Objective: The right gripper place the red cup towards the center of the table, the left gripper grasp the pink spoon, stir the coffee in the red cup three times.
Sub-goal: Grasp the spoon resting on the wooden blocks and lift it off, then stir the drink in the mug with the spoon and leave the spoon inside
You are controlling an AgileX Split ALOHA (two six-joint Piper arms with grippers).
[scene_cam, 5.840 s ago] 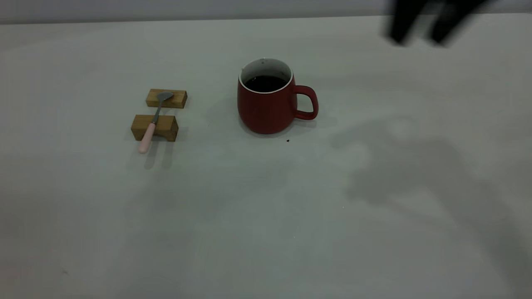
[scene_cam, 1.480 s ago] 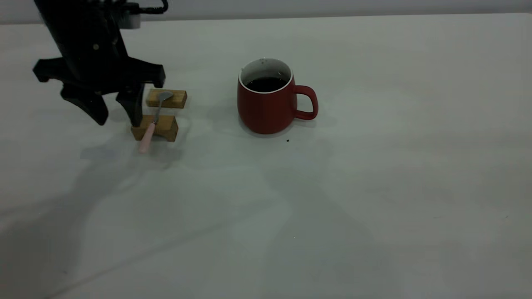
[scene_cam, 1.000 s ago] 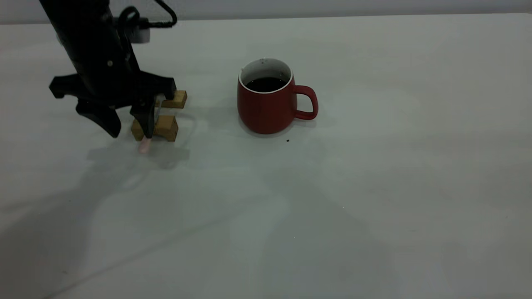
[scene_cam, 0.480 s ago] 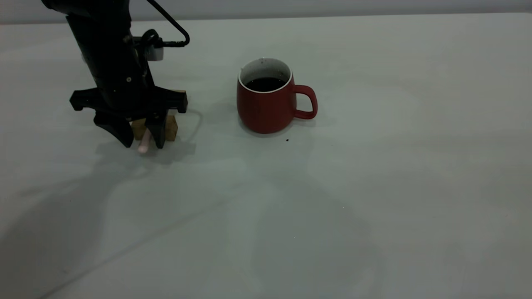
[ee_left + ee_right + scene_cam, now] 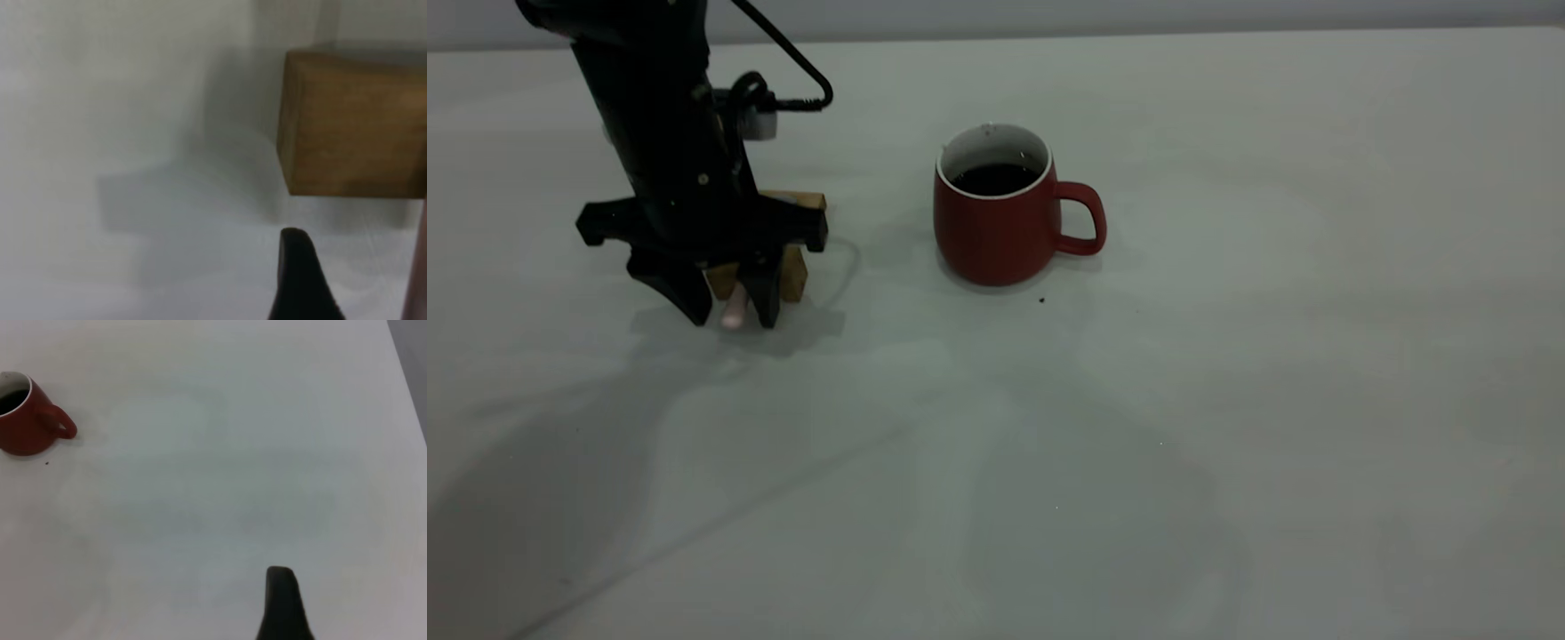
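Observation:
The red cup (image 5: 996,227) stands on the table (image 5: 1049,444) near its middle, handle to the right, with dark coffee (image 5: 996,179) inside; the right wrist view shows the cup (image 5: 25,430) far off. The pink spoon (image 5: 735,307) rests across two wooden blocks at the left, mostly hidden by the arm. My left gripper (image 5: 729,311) is open and low over the table, its fingers on either side of the pink handle's end. In the left wrist view a strip of that pink spoon (image 5: 419,267) runs beside one finger (image 5: 300,280). My right gripper (image 5: 360,580) is open and stays high over bare table, away from the cup.
The near wooden block (image 5: 790,272) sits just behind the left fingers, and its side fills part of the left wrist view (image 5: 353,127). The far block (image 5: 805,201) peeks out behind the gripper's crossbar. A small dark speck (image 5: 1041,300) lies in front of the cup.
The right gripper left the exterior view. The left arm came in from the left and lowered until its open fingers straddled the spoon's pink handle; over the last half second it sank slightly.

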